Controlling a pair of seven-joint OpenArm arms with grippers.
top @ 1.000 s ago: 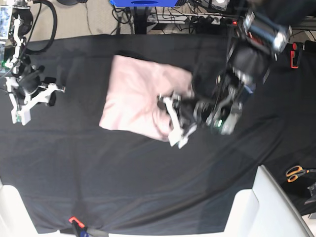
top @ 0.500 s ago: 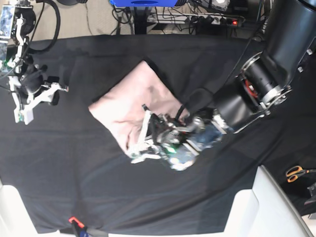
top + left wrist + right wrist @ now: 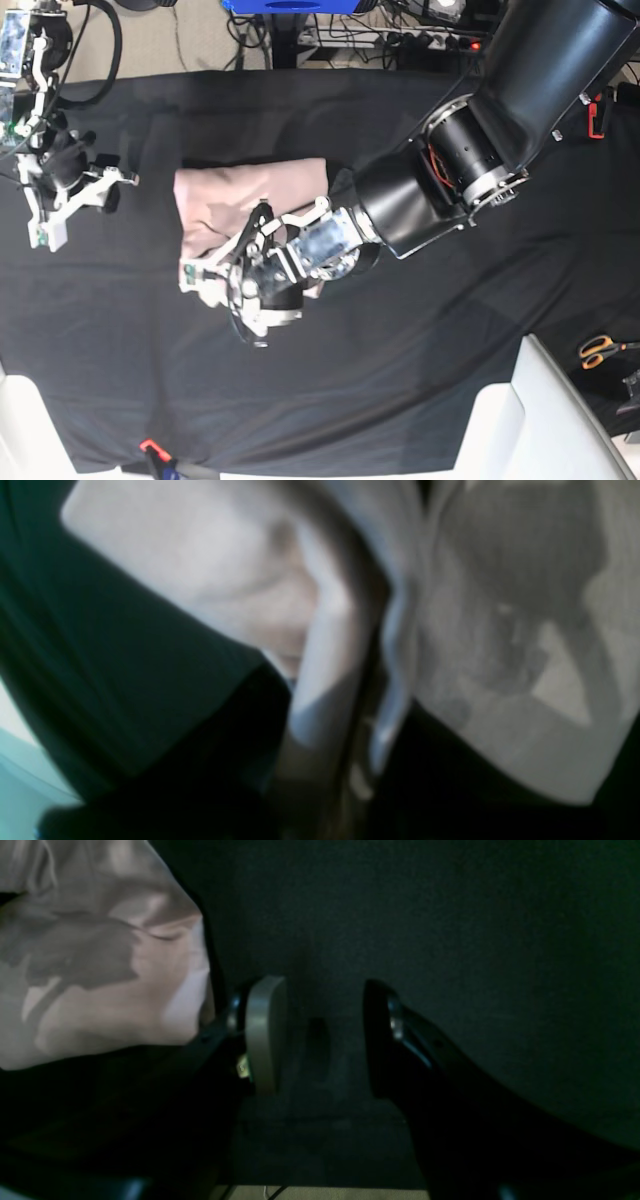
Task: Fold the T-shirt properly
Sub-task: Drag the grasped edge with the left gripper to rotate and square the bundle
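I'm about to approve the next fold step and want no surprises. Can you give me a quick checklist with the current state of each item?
1. left gripper pinching the T-shirt: ok, shut on a fold of fabric.
2. right gripper free: ok, open, nothing between its jaws.
3. Right gripper clear of the shirt: ok, parked beside it over the black cloth.
4. Shirt lying flat: not ok, bunched near the left gripper.
5. Grip on all layers: cannot tell, wrist view blurred.
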